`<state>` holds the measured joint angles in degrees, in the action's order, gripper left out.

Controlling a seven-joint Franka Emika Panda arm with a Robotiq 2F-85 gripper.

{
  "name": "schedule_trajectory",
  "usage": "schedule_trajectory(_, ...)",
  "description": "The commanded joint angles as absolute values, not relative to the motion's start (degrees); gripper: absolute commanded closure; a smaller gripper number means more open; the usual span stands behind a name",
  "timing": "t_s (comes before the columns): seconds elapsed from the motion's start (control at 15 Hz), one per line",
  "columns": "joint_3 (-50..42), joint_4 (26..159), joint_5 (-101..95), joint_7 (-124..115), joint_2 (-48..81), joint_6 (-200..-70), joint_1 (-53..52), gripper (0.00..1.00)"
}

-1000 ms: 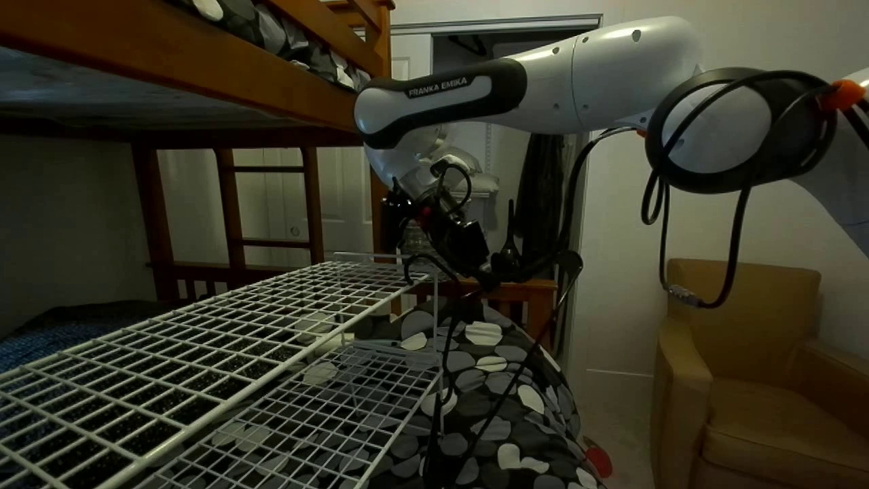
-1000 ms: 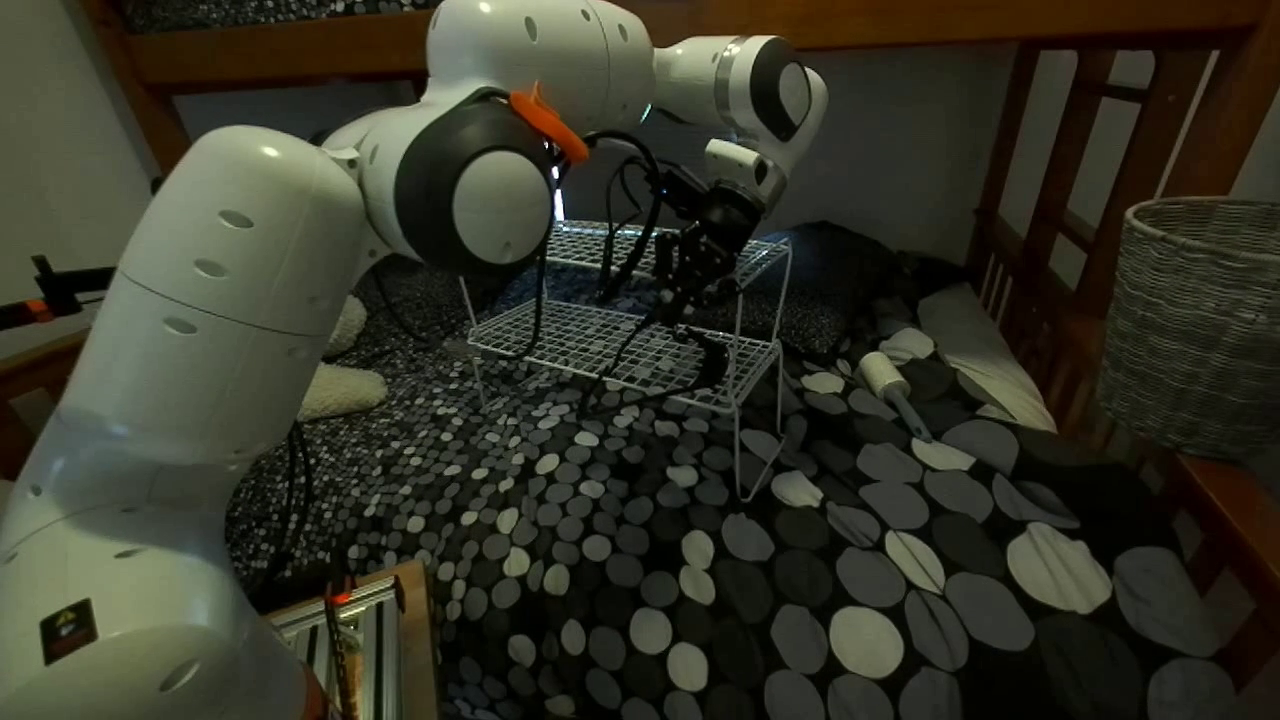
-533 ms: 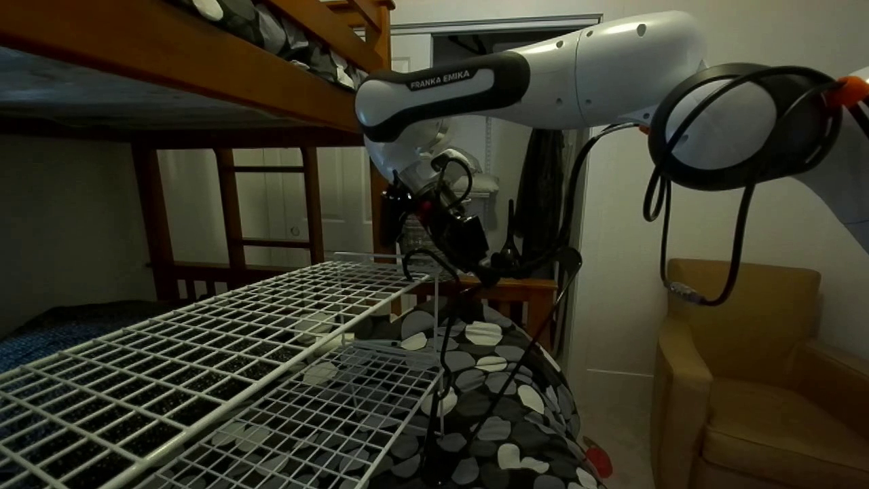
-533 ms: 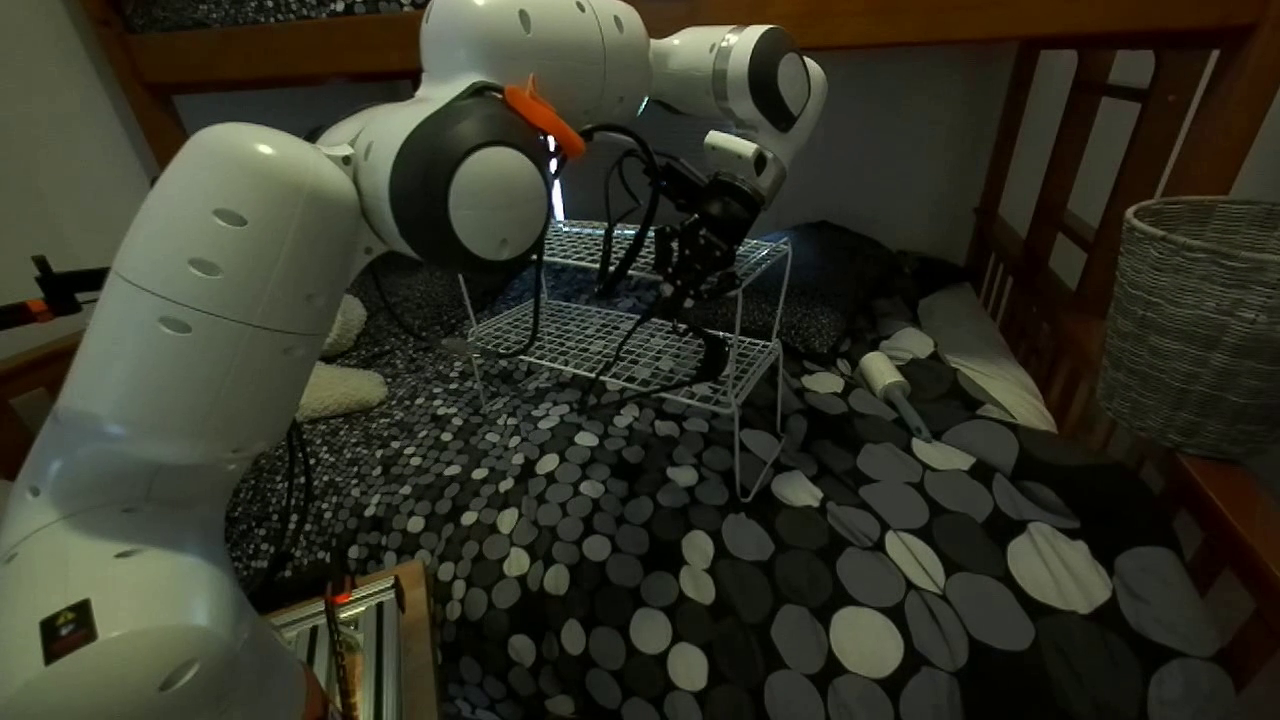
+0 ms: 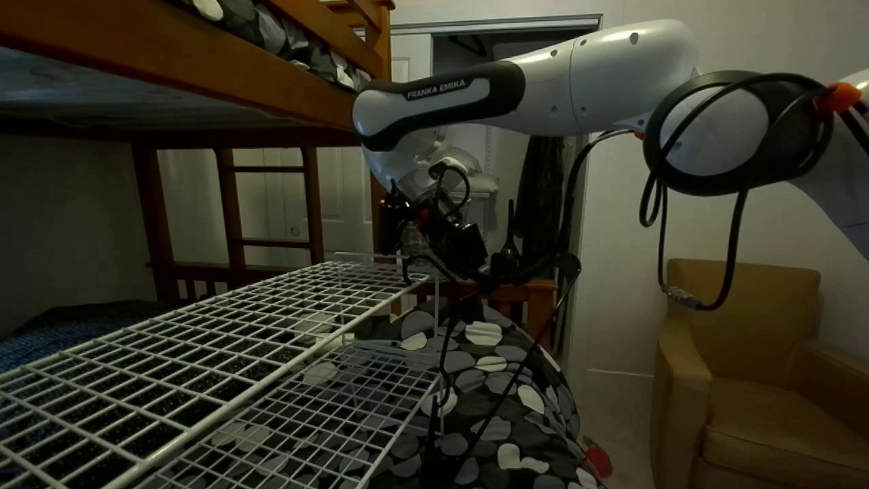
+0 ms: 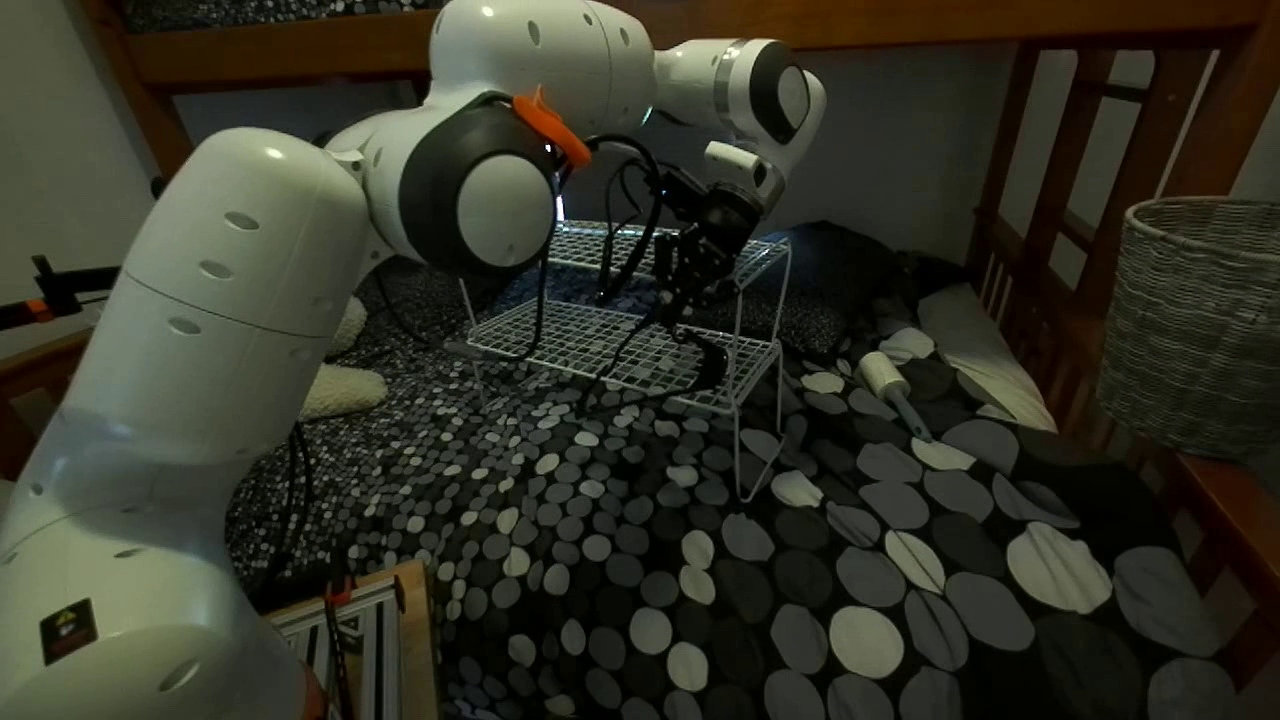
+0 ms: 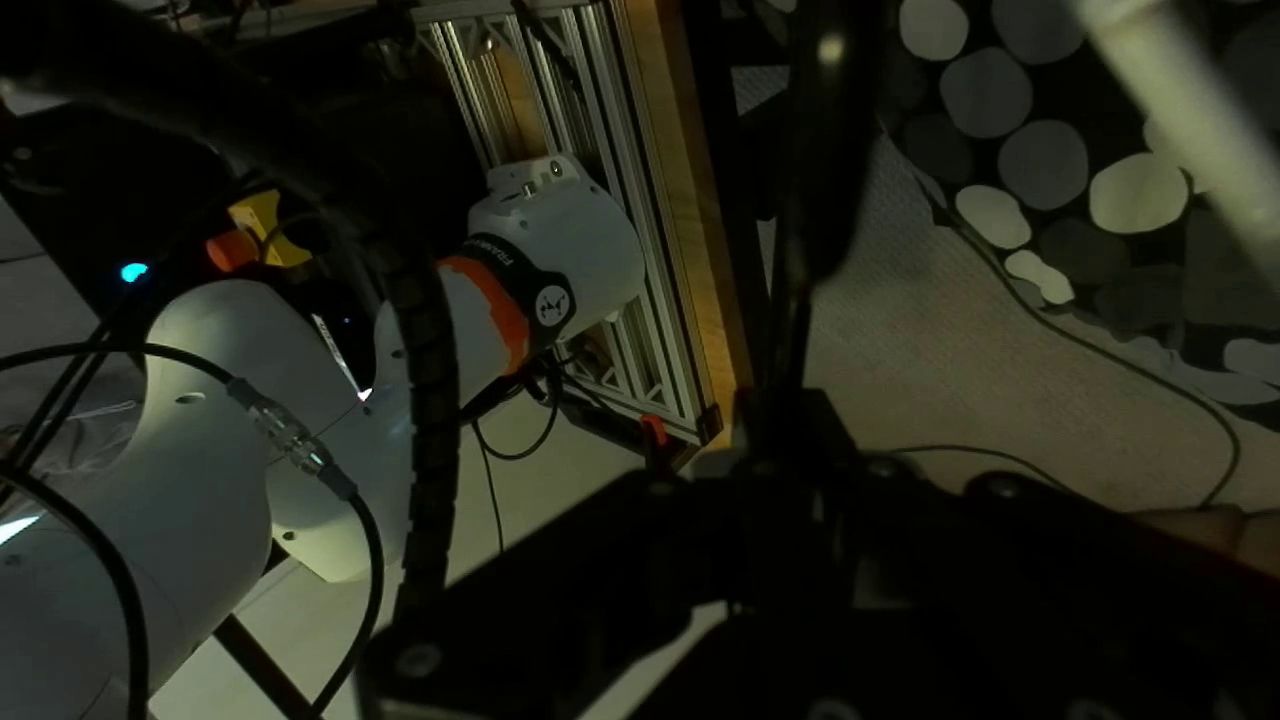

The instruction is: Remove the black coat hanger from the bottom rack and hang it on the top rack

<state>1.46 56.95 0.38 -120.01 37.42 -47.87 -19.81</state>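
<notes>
My gripper (image 5: pixel 483 276) is shut on the black coat hanger (image 5: pixel 569 265); the gripper also shows in an exterior view (image 6: pixel 678 300). The hanger hangs tilted below the fingers, its thin rods reaching down past the rack's front. Its curved hook (image 5: pixel 424 257) stands at the front edge of the white wire top rack (image 5: pixel 271 378), at the far end; I cannot tell whether it is over the rail. The bottom rack (image 5: pixel 353 401) lies below, behind the hanger (image 6: pixel 712 362). In the wrist view a dark hanger part (image 7: pixel 800 250) runs up from the gripper (image 7: pixel 785 440).
The rack stands on a dotted bed under the upper bunk's wooden beam (image 5: pixel 204 75). A lint roller (image 6: pixel 883 375) lies on the bed at right, near a wicker lampshade (image 6: pixel 1195 325). A tan armchair (image 5: pixel 753 367) stands beyond. Black cables hang loosely round the arm.
The arm first rose slightly, then sank back a little lower. The hanger moved with it, its hook now slightly lower at the top rack's front edge. The grip stayed the same.
</notes>
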Motion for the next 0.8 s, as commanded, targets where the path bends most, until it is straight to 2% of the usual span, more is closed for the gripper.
schedule_trajectory(0.0,1.64,55.77,0.71,-119.88,38.44,-47.91,-19.61,0.98)
schedule_trajectory(0.73,1.81,54.20,0.94,-120.13,39.44,-47.96,-19.91,0.98)
